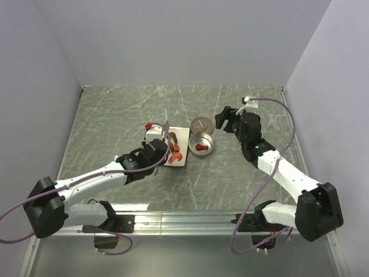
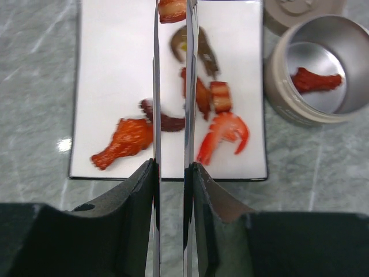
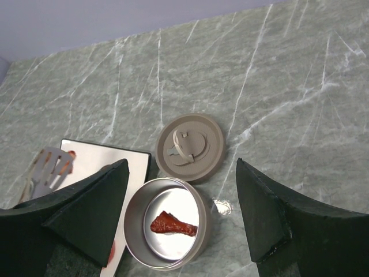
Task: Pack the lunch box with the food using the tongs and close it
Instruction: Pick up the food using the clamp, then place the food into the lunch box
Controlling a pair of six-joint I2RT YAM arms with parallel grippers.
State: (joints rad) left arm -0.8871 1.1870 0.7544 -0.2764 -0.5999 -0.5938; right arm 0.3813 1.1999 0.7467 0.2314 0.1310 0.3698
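Observation:
My left gripper (image 2: 173, 168) is shut on the thin silver tongs (image 2: 156, 86), whose arms reach out over the white plate (image 2: 109, 69). A red-brown piece of food (image 2: 173, 8) is pinched between the tong tips. Several more pieces lie on the plate, among them a shrimp (image 2: 226, 130) and a drumstick-shaped piece (image 2: 124, 141). The round silver lunch box (image 3: 134, 222) stands right of the plate with one red piece (image 3: 173, 225) inside. Its flat lid (image 3: 190, 147) lies just behind it. My right gripper (image 3: 181, 164) hovers open to the right of the box and lid, holding nothing.
Everything sits on a grey-green marbled table (image 1: 115, 115) with white walls on three sides. In the top view the plate (image 1: 183, 135), box (image 1: 202, 151) and lid (image 1: 202, 124) cluster mid-table between my left gripper (image 1: 158, 151) and right gripper (image 1: 226, 118).

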